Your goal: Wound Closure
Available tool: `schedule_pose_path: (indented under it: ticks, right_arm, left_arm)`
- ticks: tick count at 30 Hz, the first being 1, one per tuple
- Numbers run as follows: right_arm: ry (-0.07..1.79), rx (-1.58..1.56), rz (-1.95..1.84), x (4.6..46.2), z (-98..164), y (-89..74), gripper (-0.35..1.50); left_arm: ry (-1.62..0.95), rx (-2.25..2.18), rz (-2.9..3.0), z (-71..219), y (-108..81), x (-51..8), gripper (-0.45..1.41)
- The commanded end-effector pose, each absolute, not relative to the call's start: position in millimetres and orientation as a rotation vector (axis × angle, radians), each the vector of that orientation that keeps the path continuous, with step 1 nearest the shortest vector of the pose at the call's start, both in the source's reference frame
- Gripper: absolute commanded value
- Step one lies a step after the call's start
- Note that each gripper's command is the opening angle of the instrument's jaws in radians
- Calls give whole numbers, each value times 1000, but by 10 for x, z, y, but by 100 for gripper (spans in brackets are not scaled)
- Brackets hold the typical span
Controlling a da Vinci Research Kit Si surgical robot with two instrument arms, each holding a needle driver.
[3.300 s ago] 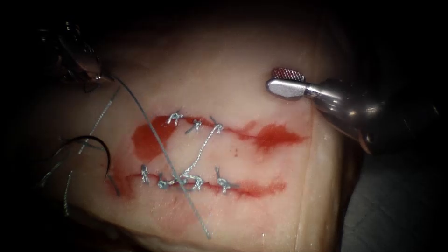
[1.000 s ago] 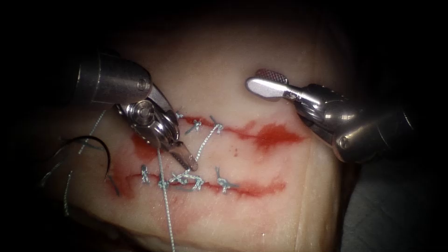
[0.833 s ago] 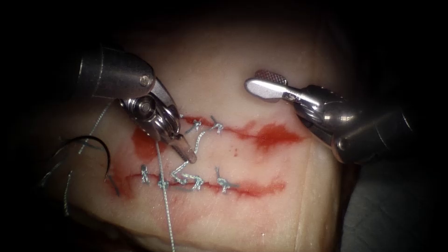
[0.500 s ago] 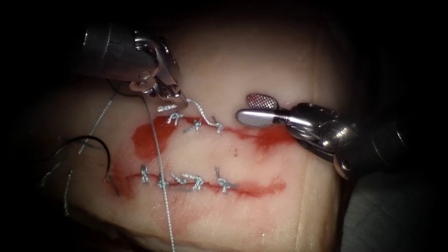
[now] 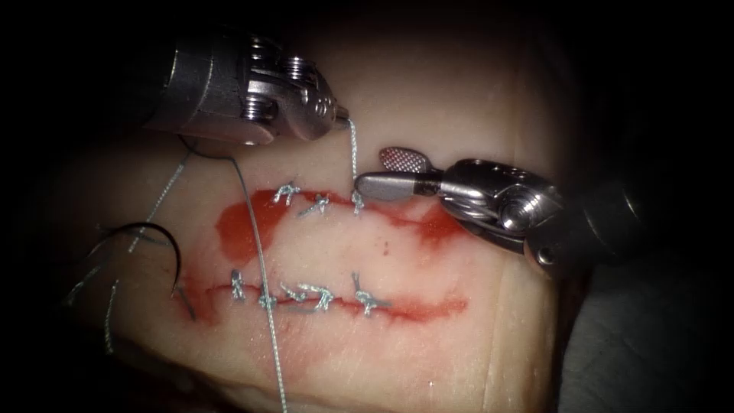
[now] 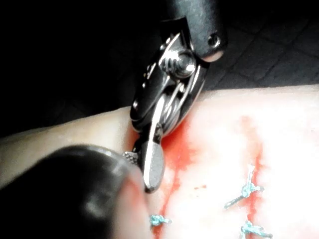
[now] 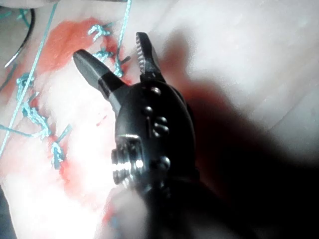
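Observation:
My left tool (image 5: 342,116) is above the upper cut, its jaws shut on the end of a short thread tail (image 5: 352,157). The tail runs taut down to the rightmost knot (image 5: 356,202) of the upper cut. My right tool (image 5: 372,170) comes in from the right with its jaws open, and the tail stands between them (image 7: 110,47). The curved needle (image 5: 164,237) lies free on the tissue (image 5: 428,99) at the left end of the lower cut, and neither tool holds it. I cannot tell whether its tip is in the tissue. The right tool (image 6: 169,94) is also seen from close.
Two cuts run across the tissue, each with several knotted stitches (image 5: 321,297) and red fluid (image 5: 241,229) around them. A long loose thread (image 5: 264,291) trails from under the left tool over the lower cut to the tissue's front edge. More thread (image 5: 107,321) lies by the needle.
My left tool took the thread tail near the lower cut and lifted it above the upper cut, drawing it taut. My right tool moved left to the tail, its jaws still open.

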State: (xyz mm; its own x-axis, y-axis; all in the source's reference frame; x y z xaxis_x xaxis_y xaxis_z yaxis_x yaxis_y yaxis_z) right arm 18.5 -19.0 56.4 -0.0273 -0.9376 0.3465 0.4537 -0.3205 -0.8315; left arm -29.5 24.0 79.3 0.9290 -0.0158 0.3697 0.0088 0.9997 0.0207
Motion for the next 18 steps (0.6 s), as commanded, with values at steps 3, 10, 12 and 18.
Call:
schedule_pose_path:
  ticks: [3, 10, 12, 18]
  right_arm:
    - [691, -1072, -1511, 199, 569, -178, 143]
    - [776, -785, -1449, 194, 581, -177, 141]
    - [783, -777, -1435, 193, 581, -178, 141]
    - [837, -781, -1448, 195, 582, -183, 140]
  left_arm:
    - [-422, 19, 35, 796, 236, -307, -45]
    - [-414, -9, 24, 793, 234, -310, -45]
    - [-415, -15, 11, 793, 235, -310, -45]
    - [-423, -41, 12, 792, 239, -310, -45]
